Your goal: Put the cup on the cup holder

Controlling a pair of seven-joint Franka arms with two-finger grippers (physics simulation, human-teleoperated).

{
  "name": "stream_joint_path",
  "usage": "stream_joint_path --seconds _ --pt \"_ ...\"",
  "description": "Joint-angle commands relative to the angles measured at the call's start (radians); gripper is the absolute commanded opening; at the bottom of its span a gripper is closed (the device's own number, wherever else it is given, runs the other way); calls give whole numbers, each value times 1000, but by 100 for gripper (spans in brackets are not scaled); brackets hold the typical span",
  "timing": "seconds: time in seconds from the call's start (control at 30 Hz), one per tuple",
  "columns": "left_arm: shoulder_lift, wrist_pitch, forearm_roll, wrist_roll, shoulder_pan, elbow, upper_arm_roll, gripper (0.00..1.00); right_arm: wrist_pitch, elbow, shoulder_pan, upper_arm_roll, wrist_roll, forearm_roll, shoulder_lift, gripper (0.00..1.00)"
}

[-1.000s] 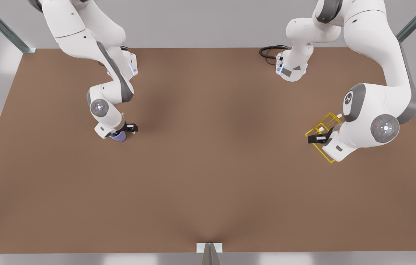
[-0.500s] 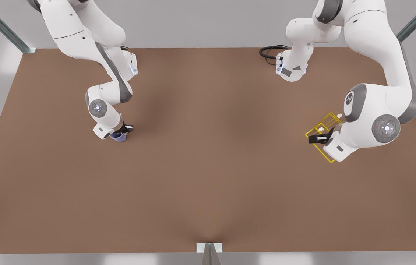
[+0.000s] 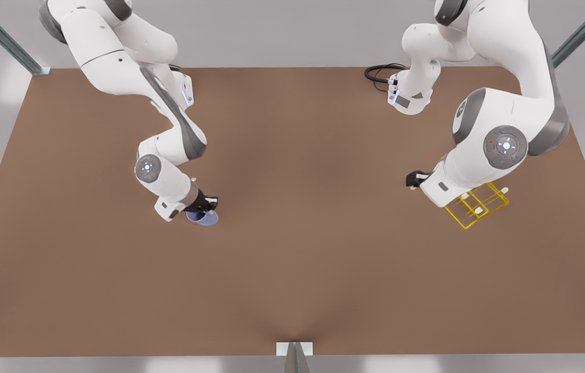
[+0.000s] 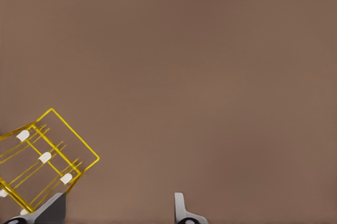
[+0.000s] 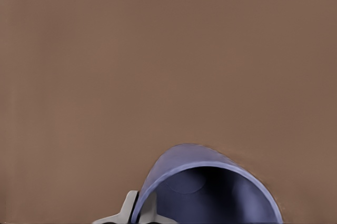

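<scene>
The table [image 3: 292,259] is a wide brown surface, and the two arms reach over it from the far side. The arm on the front view's right carries the left end effector [image 3: 414,179]. Compared with a second ago, it has left the cup holder [image 3: 478,205] and now sits beside it, toward the middle of the table. The rack also lies turned compared with before. In the left wrist view its fingers [image 4: 180,208] stand apart with nothing between them, and the cup holder [image 4: 42,163] rests flat with its white pegs up.

The right end effector [image 3: 205,203], on the front view's left, has travelled nearer to the camera and toward the center together with the cup [image 3: 202,217]. The right wrist view adds what the front view hides: one finger [image 5: 129,211] presses on the outside of the rim of the cup [image 5: 205,182], whose dark inside faces the camera. I judge the cup is gripped by its wall and transport to the rack, still well apart, has begun.
</scene>
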Motion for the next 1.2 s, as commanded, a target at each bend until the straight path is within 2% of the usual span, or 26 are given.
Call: stream_joint_path --seconds 0.0,0.03,0.1,0.2,0.23,0.27,0.37,0.47,0.63,0.77,0.83,0.93,1.1,1.17 --pt "1 -4 8 -8 3 -4 0 100 421 1 -130 183 54 68 105 21" --pt "-4 -12 8 -11 -2 -4 0 100 579 -14 -230 326 54 70 196 21" --pt "-5 -19 6 -11 -9 -7 0 100 680 -13 -306 478 74 54 290 21" --pt "-7 -22 9 -17 -14 -7 -2 100 719 -5 -335 552 75 -127 435 21" --pt "-2 -18 11 -17 -12 -9 -2 100 779 -5 -335 599 77 -185 579 21" --pt "-1 -19 11 -17 -11 -9 0 100 806 -4 -321 602 97 -242 676 21" --pt "-10 -45 11 -20 -2 -9 0 100 855 1 -304 632 498 -536 796 21" --pt "-13 -68 12 -20 0 -14 1 100 868 68 -227 619 644 -771 928 21" --pt "-9 -73 8 -18 0 -14 0 100 889 219 -71 515 660 -866 1004 21" --pt "-9 -76 6 -15 0 -15 0 100 934 219 -51 483 738 -952 1047 21" --pt "-9 -78 6 -15 -2 -15 1 100 947 219 -23 483 960 -1081 1049 21" --pt "-12 -78 6 -14 0 -15 0 100 958 228 -19 469 968 -1177 1112 21" --pt "-15 -85 9 -17 -6 -12 1 100 960 256 14 417 965 -1219 1113 21" --pt "-15 -143 9 -31 -6 -4 3 100 961 265 17 403 965 -1243 1119 21"
